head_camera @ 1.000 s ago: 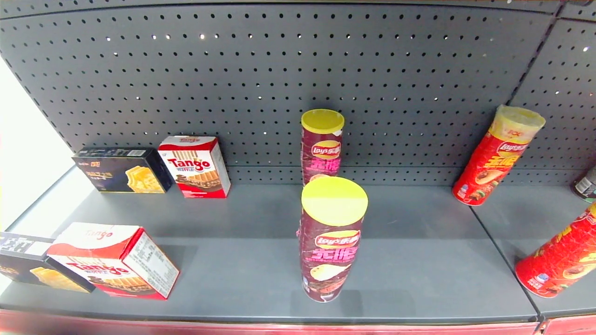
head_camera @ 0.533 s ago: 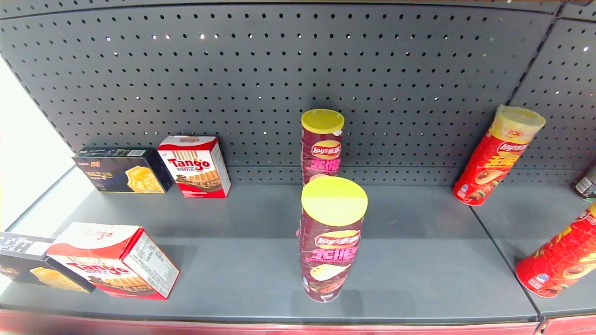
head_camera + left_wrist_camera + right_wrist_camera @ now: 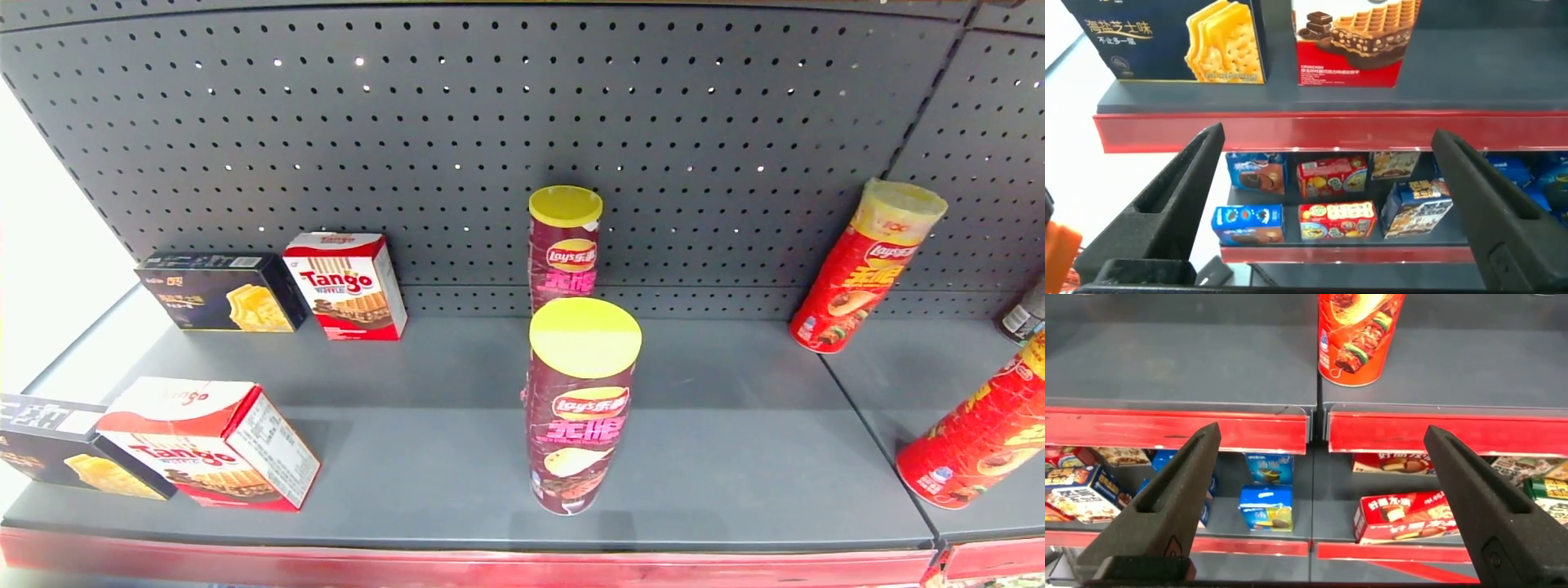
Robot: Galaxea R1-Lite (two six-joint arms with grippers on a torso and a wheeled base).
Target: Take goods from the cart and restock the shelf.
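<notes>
Before the red front edge [image 3: 1315,131] of the shelf [image 3: 735,457], the left gripper [image 3: 1327,135] was held with its fingers spread wide, and the right gripper [image 3: 1321,431] was likewise spread wide. Below that edge, lower shelves stocked with small boxes [image 3: 1327,220] were seen. At the shelf's left front corner a dark biscuit box [image 3: 57,457] was laid, with a red wafer box [image 3: 212,445] just beside it. Near the middle of the front edge a maroon chip can [image 3: 580,408] was stood upright. On the adjoining section at the right, a red chip can [image 3: 976,445] was placed near the front. Along the back edge, a second dark box [image 3: 220,292] and a second wafer box [image 3: 347,286] were set side by side at the left. A second maroon can [image 3: 565,245] was stood straight behind the first, and a second red can [image 3: 865,269] was stood at the right back corner, by the perforated back panel [image 3: 408,122].
</notes>
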